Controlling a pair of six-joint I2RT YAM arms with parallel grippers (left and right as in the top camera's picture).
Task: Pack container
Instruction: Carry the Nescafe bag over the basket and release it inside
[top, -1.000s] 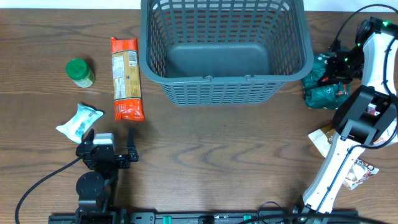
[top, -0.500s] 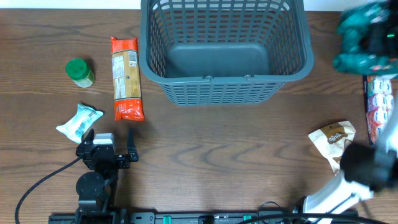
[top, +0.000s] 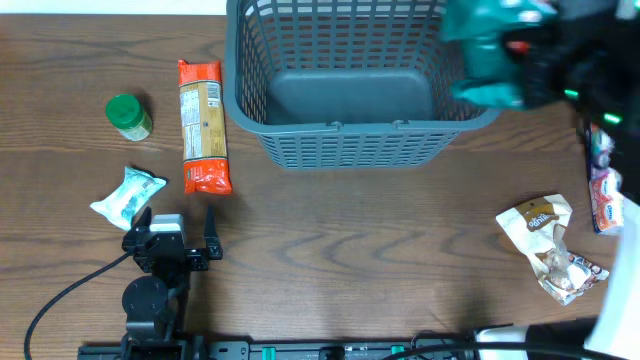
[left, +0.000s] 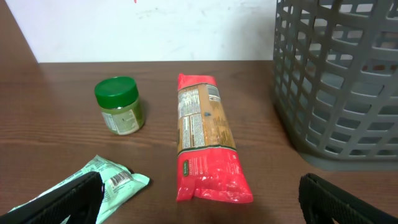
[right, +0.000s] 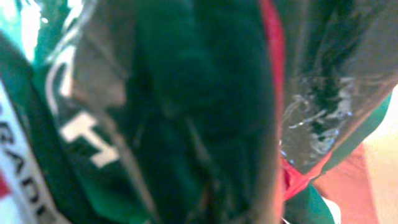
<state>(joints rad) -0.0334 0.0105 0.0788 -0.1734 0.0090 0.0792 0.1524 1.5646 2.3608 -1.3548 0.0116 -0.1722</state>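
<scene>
Count: one large dark grey plastic basket (top: 350, 148) with slotted lattice walls and a solid base is sitting at the far middle of the bench (top: 350, 270), with nothing lying on its base. Left of it, three loose items are lying apart from one another:
- one small jar with a green lid (top: 128, 115), standing upright
- one long red-and-yellow packet (top: 203, 125), lying flat, lengthwise, just beside the basket's left wall
- one pale green-and-white wrapped packet (top: 128, 195), nearest the left arm

Right of the basket:
- one brown-and-white pouch (top: 535, 220)
- one crumpled clear packet (top: 572, 277), touching the pouch
- one red-and-white pack (top: 603, 190), cut off at the frame edge

One crinkly dark green plastic bag (top: 490, 45) is hanging, blurred, over the basket's right rim.

Arms: the left pincer (left: 200, 200) is resting low at the near left of the bench, facing the jar and the long packet, fingers spread wide apart and holding nothing. The right pincer (top: 537, 62) is reaching high over the basket's right corner, clamped on the green bag. The bag is filling the whole right wrist view, so the fingers themselves are not showing.

Surface: dark brown wood-grain bench. A plain white wall (left: 155, 28) is running along its far edge.
</scene>
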